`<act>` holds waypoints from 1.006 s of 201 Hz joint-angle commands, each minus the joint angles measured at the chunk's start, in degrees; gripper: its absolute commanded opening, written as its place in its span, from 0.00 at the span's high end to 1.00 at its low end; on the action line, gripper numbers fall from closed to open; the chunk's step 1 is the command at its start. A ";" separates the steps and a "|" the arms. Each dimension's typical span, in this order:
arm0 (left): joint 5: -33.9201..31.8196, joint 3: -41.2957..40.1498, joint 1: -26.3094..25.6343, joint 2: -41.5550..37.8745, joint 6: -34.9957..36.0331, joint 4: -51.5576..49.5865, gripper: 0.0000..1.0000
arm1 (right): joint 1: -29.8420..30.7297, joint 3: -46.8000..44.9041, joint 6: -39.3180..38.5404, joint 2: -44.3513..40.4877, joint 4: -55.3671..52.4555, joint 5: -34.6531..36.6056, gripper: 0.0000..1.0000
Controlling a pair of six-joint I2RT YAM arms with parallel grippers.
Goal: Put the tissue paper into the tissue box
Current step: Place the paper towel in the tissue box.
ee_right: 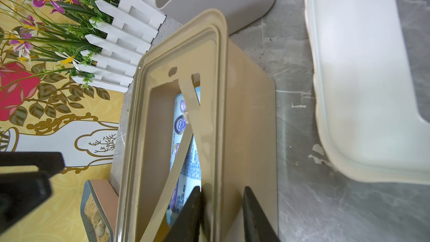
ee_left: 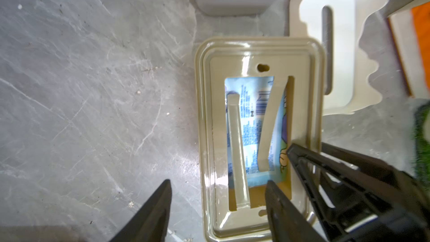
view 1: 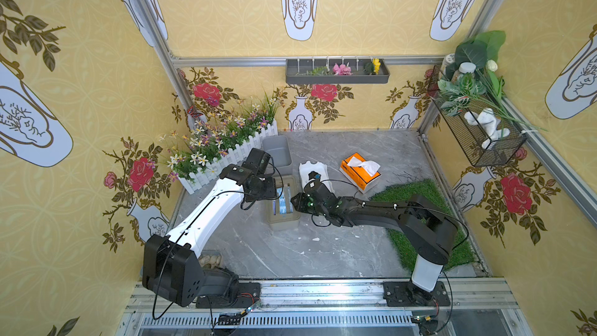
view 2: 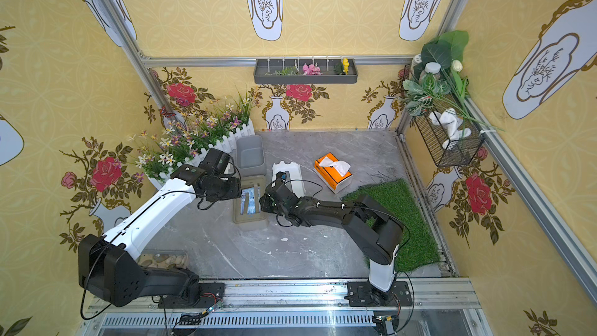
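The beige box (view 1: 283,218) (view 2: 250,223) stood on the grey table (view 1: 290,253), just in front of a grey bin (view 1: 277,153) and beside a white cover (view 1: 315,172), its framed opening facing up. The tissue pack (view 1: 284,203), blue and white with print on it, lay inside the box, seen through the opening in both wrist views (ee_left: 250,122) (ee_right: 186,159) and crossed by two beige strips, one straight (ee_left: 235,147) and one bent aslant (ee_left: 267,124). The left gripper (ee_left: 218,182) hung over one end of the box with its jaws wide apart and nothing between them but air: one finger (ee_left: 160,208) was over the bare table, the other (ee_left: 279,213) over the opening. The right gripper (ee_right: 222,188) sat at the box's long edge, jaws partly apart and astride the rim (ee_right: 221,89), one finger (ee_right: 188,215) inside the opening near the pack and the other (ee_right: 256,215) outside the wall, with a strip of wall showing between rim and outer finger, holding the box by that side. An orange carton (view 1: 358,172) with a white tissue poking out lay well apart, near a patch of green turf (view 1: 420,195), and a white fence of flowers (view 1: 226,156) ran along the far side behind the left arm (view 1: 206,211).
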 commanded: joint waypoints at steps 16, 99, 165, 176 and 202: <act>15.11 -1.47 4.99 0.64 -1.74 12.31 0.44 | 0.14 -0.42 -1.99 1.10 -19.55 -0.03 0.69; 28.89 -19.06 6.63 7.04 -9.97 28.04 0.65 | 0.04 -0.53 -2.11 -0.30 -20.17 0.34 0.68; 27.96 -20.41 7.30 7.67 -9.06 27.97 0.71 | -0.08 0.73 -6.08 -1.43 -18.66 -0.50 0.64; 27.15 -20.19 6.97 7.68 -8.44 27.32 0.71 | -0.23 0.66 -7.15 -1.76 -17.46 -1.03 0.61; 24.50 -18.69 4.75 8.37 -6.92 25.27 0.71 | -1.26 0.71 -8.68 -2.74 -16.18 -2.23 0.57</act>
